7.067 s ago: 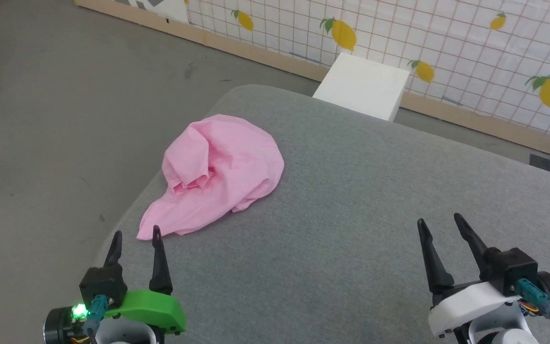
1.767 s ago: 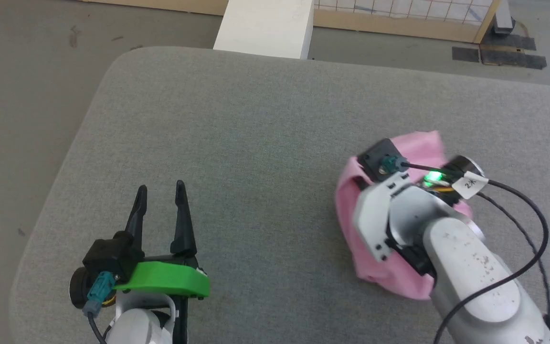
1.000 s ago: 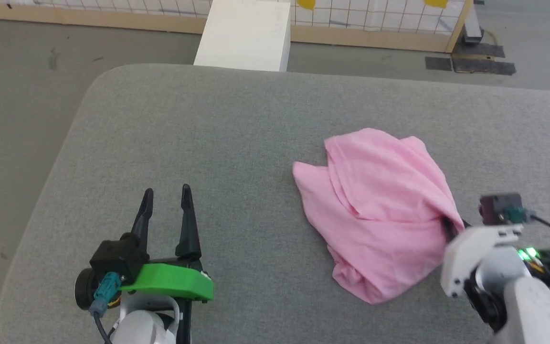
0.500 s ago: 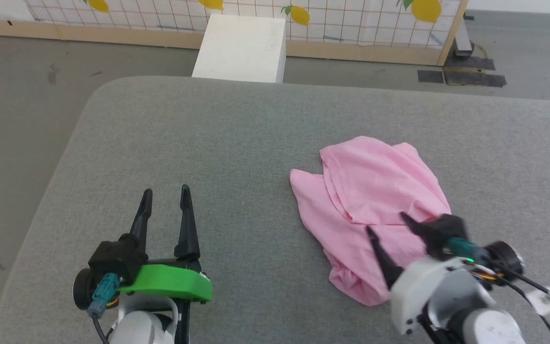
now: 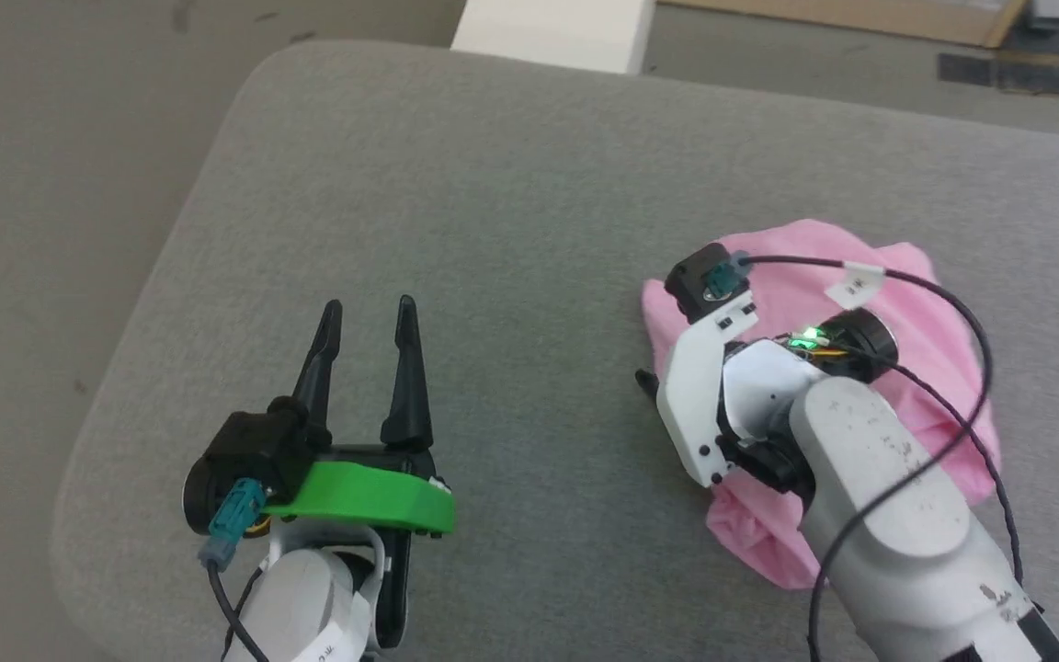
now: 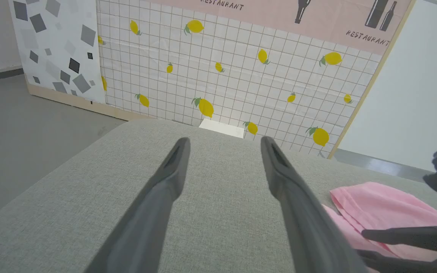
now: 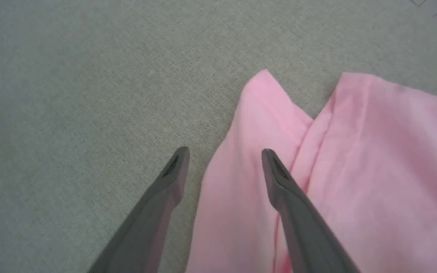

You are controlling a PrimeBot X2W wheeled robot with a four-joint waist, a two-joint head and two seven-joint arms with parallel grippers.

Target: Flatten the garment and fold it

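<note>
The garment [image 5: 925,303] is a crumpled light-pink heap on the right half of the grey table, partly hidden under my right arm. My right gripper [image 7: 224,152] points down at its left edge, open. One finger is over bare grey cloth and the other finger [image 7: 279,178] is over pink fabric, with nothing held. In the left wrist view the garment [image 6: 385,206] lies at the lower right, with the right gripper's fingers [image 6: 408,234] above it. My left gripper [image 5: 370,306] hovers open and empty over the table's left part, well clear of the garment.
The grey padded table [image 5: 493,184] has a rounded far-left corner, with floor [image 5: 51,184] beyond its left edge. A white box [image 5: 552,23] stands past the far edge. A lemon-patterned panel [image 6: 222,76] stands behind it.
My right gripper has let go of the garment's right side, opened, and swung across to its left edge, pointing down. The head camera has tilted down. The left gripper has moved too.
</note>
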